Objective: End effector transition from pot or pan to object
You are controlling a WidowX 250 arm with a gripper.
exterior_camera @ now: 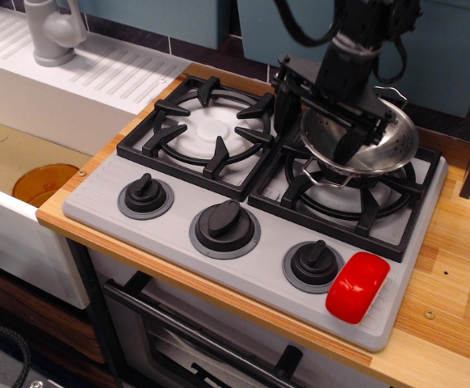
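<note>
The steel colander (384, 149) sits tilted on the right rear burner grate (356, 206). My black gripper (319, 123) is above its left side, jaws spread wide. One finger (287, 101) is outside the left rim and the other finger (346, 145) is inside the bowl. The fingers grip nothing that I can see. The glossy red oblong piece (357, 287) lies on the grey stove panel at the front right corner, beside the right knob (312, 264), well in front of the gripper.
The left burner grate (207, 133) is bare. Two more black knobs (145, 195) (224, 225) stand along the front panel. A white sink with a faucet (53, 28) is at the left, with an orange bowl (44, 183) below it. Wooden counter (453, 283) runs along the right.
</note>
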